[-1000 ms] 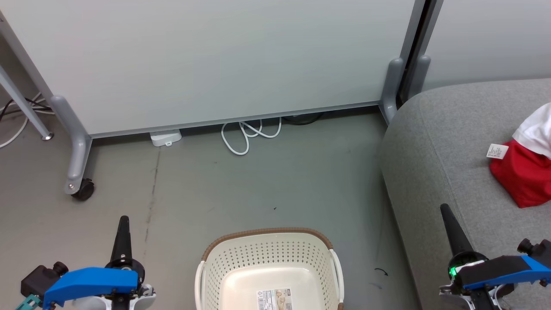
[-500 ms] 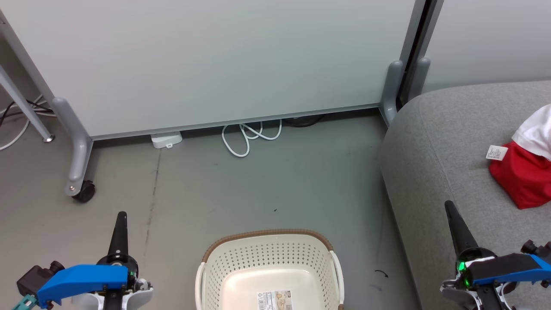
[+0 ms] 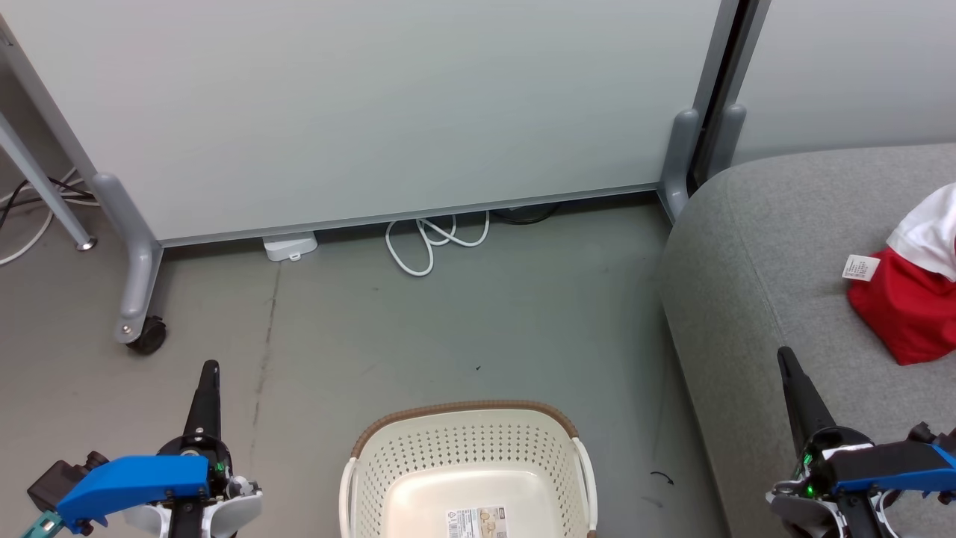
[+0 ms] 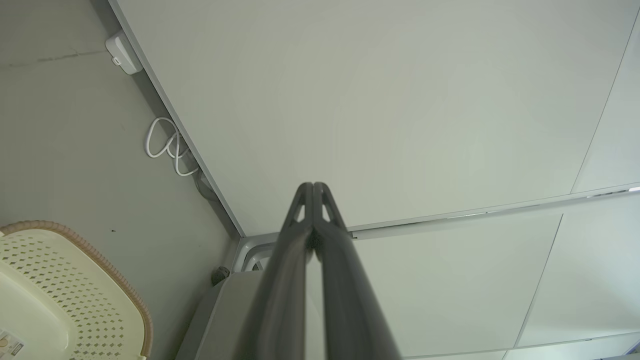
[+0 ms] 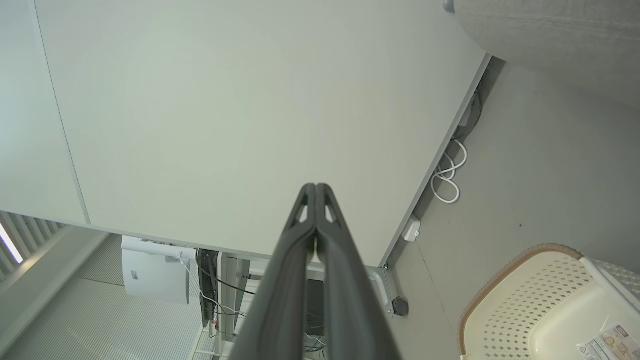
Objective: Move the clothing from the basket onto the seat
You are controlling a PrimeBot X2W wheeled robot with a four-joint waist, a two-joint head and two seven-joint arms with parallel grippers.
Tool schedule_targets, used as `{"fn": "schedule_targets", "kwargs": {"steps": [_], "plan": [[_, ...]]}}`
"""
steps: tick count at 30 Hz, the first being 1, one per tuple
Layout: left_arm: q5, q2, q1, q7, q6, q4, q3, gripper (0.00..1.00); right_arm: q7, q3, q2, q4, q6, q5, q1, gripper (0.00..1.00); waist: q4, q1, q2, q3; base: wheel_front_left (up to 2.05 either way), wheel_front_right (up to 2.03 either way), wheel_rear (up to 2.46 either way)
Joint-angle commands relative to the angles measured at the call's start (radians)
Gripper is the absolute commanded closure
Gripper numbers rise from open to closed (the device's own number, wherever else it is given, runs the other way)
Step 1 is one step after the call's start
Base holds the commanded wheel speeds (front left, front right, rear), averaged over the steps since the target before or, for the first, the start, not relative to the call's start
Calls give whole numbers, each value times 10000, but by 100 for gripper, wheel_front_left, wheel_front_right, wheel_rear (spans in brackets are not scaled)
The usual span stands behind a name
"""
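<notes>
red clothing lies on the grey seat at 3 o'clock. basket on the floor at 6 o'clock. left fingers at 8 o'clock and right fingers at 4 o'clock: pressed together, holding nothing.

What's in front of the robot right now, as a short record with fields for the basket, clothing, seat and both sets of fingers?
basket: on the floor, no clothing in the part in view, label on its bottom
clothing: red and white, with a tag, lying on the seat
seat: grey, right of the basket
left fingers: shut, holding nothing, left of the basket
right fingers: shut, holding nothing, seen against the seat
</notes>
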Motion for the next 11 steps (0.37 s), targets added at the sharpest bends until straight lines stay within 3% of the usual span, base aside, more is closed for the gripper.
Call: {"fn": "schedule_targets", "kwargs": {"steps": [1, 11], "plan": [[-165, 7, -170, 71, -24, -91, 76, 100, 41, -36, -52, -7, 6, 178, -221, 100, 0, -1, 0, -4, 0, 0, 0], [-864, -9, -223, 262, -27, -149, 151, 100, 114, -106, -43, 69, 7, 962, -256, 100, 6, -1, 0, -54, 0, 0, 0]]}}
